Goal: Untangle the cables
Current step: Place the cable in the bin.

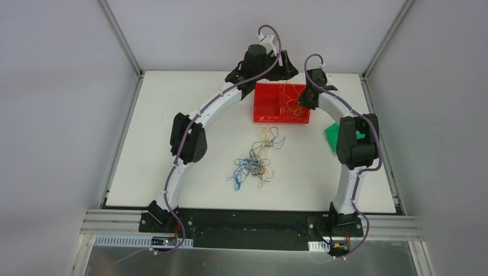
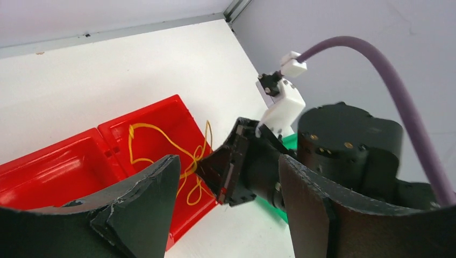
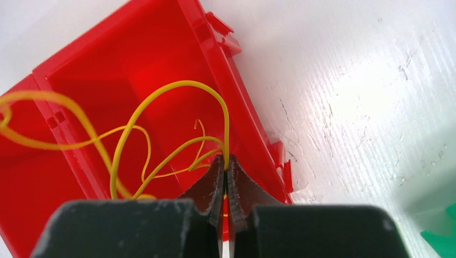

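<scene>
A loose clump of thin blue, yellow and dark cables (image 1: 255, 162) lies on the white table, in front of the red two-compartment bin (image 1: 266, 103). My right gripper (image 3: 226, 160) is shut on a yellow cable (image 3: 161, 91) that loops down into the bin's right compartment (image 3: 134, 59). In the top view the right gripper (image 1: 305, 99) sits at that compartment's right edge, with yellow cable (image 1: 292, 96) inside. My left gripper (image 2: 227, 160) is open and empty, hovering behind the bin (image 2: 64, 166) and facing the right gripper's fingers (image 2: 218, 171) and the yellow cable (image 2: 161, 137).
A green object (image 1: 332, 135) lies right of the bin beside the right arm; it also shows in the right wrist view (image 3: 441, 236). The bin's left compartment (image 1: 266, 99) holds no cable. Grey walls and metal rails bound the table (image 1: 172, 190).
</scene>
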Motion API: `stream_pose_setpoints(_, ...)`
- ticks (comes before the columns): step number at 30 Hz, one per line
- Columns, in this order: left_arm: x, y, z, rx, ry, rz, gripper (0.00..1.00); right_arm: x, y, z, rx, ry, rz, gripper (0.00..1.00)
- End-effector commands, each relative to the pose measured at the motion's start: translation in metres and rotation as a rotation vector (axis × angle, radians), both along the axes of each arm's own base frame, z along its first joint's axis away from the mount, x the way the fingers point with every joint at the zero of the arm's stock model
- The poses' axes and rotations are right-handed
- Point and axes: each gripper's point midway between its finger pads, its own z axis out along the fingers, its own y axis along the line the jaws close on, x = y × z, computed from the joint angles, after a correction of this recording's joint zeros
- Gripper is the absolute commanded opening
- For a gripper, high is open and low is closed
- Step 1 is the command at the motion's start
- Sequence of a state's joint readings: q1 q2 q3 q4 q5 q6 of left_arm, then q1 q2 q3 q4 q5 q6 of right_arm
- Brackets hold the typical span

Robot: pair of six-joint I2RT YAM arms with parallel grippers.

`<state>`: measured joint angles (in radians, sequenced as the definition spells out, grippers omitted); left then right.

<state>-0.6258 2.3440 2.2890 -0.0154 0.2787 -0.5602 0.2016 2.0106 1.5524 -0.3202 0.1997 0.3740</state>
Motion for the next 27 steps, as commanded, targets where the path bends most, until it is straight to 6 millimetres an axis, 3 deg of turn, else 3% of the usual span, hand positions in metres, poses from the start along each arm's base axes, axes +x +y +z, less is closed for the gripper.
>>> stream_pose_setpoints(1,-0.013,0.03,0.06,-0.022,-0.076,0.015,0.68,0.012,-0.002,0.017,-0.056,-0.019,0.021,0.0)
stream_pose_setpoints(6,-0.042,0.074,0.083,-0.015,-0.067,0.029,0.69,0.015,0.005,0.011,-0.15,0.019,0.074,0.0)
stream_pose_setpoints(7,-0.049,0.084,0.074,0.001,-0.042,0.032,0.69,0.016,0.007,0.01,-0.157,0.03,0.079,0.0)
stream_pose_setpoints(12,-0.098,0.145,0.085,0.061,-0.065,0.089,0.69,0.013,0.011,-0.009,-0.166,0.109,0.091,0.0)
stream_pose_setpoints(16,-0.141,0.186,0.078,0.11,-0.083,0.149,0.73,0.004,0.009,-0.02,-0.181,0.156,0.096,0.0)
stream_pose_setpoints(19,-0.168,0.208,0.061,0.151,-0.059,0.169,0.73,0.001,0.011,-0.025,-0.182,0.172,0.104,0.0)
stream_pose_setpoints(22,-0.194,0.225,0.043,0.19,-0.027,0.178,0.73,0.002,0.015,-0.013,-0.178,0.157,0.11,0.07)
stream_pose_setpoints(27,-0.228,0.249,0.01,0.23,0.035,0.201,0.76,0.007,0.018,0.035,-0.165,0.077,0.111,0.27)
